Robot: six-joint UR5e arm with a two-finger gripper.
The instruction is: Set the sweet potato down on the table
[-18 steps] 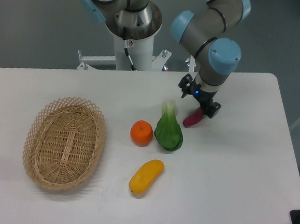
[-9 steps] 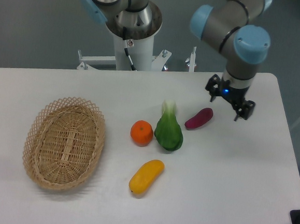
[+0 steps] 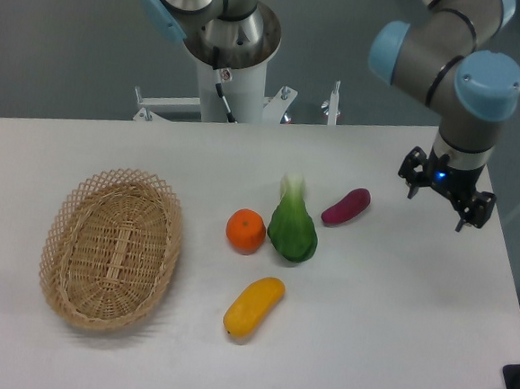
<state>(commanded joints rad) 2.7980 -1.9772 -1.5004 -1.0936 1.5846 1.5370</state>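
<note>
The sweet potato [image 3: 345,207], small and magenta-purple, lies on the white table [image 3: 395,313] just right of a green leafy vegetable. My gripper [image 3: 445,202] hangs to the right of the sweet potato, well apart from it, near the table's right edge. Its fingers are open and hold nothing.
A green leafy vegetable [image 3: 293,226] lies at the middle of the table, a round orange [image 3: 245,230] to its left, and a yellow oblong fruit [image 3: 254,307] in front. An oval wicker basket [image 3: 112,246] sits at the left. The robot's base column [image 3: 224,56] stands behind the table.
The gripper was at the sweet potato a second ago. It has let it go and moved right and up, away from it. The sweet potato stays lying on the table.
</note>
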